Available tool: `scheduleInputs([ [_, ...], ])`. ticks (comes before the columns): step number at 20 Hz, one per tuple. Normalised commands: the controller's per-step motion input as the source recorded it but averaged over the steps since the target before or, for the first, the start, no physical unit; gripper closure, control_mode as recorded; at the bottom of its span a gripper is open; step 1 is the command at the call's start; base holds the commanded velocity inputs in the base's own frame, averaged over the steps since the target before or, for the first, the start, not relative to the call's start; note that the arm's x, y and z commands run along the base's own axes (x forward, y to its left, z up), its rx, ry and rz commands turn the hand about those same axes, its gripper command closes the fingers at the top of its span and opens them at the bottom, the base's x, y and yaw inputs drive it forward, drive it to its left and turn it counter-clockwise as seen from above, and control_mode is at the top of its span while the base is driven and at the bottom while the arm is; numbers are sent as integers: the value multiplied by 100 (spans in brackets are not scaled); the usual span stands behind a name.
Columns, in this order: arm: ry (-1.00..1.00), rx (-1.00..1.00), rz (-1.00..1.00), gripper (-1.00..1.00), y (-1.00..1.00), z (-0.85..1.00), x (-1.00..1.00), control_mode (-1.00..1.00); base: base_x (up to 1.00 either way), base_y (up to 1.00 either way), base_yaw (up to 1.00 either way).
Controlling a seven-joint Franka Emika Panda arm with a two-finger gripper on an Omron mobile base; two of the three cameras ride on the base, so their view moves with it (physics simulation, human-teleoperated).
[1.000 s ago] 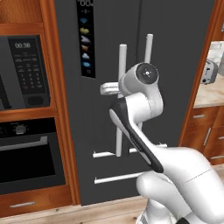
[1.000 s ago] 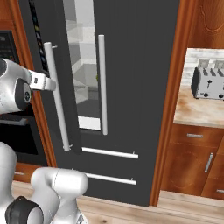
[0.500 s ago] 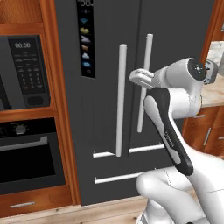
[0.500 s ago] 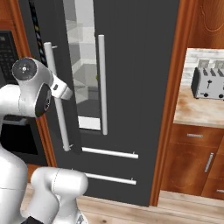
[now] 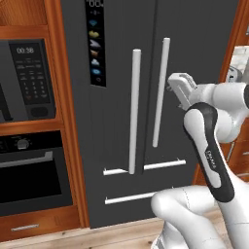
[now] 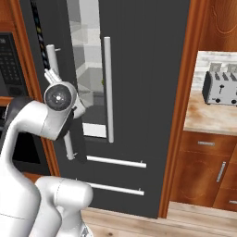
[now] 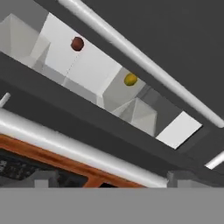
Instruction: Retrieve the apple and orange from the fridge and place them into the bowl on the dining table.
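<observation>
**A:** Kitchen wall ahead of you, wooden cabinets either side, the fridge (image 5: 116, 73) dead centre. What changed in the last second?

**B:** Your hand (image 5: 177, 87) moved. A second ago it was beside the left door handle (image 5: 134, 112). Now its fingers stand wide apart with nothing between them, and the arm has swung across to about 3 o'clock of the right door handle (image 5: 160, 92).

**A:** Did the door fall shut when you moved away?

**B:** No. From the right base camera the gap (image 6: 88, 69) between the doors is as wide as before, with the white interior showing through it.

**A:** And the fruit?

**B:** Both are inside. In the hand view the apple (image 7: 77, 43) sits at 11 o'clock and the orange (image 7: 130, 79) at 1 o'clock, well apart, seen through that slot.

**A:** So what does it mean for you?

**B:** I'd judge the first door is done with and nothing has been retrieved yet. The opening looks narrow for a reach, so you probably need the door wider, or the other one pulled, before going for the apple.
</observation>
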Motion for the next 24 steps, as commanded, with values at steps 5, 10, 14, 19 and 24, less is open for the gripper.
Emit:
scheduleInputs([
  [5, 11, 45, -4, -100, -48, 0, 0, -100, 0, 0, 0],
  [10, 18, 33, -1, -100, -8, 0, 20, -100, 0, 0, 0],
  [14, 4, 9, 4, -100, 1, 0, 55, -100, 0, 0, 0],
  [19, 0, 2, 6, -100, 2, 0, 68, -100, 0, 0, 0],
  [24, 2, 0, 10, -100, 13, 0, 83, -100, 0, 0, 0],
])
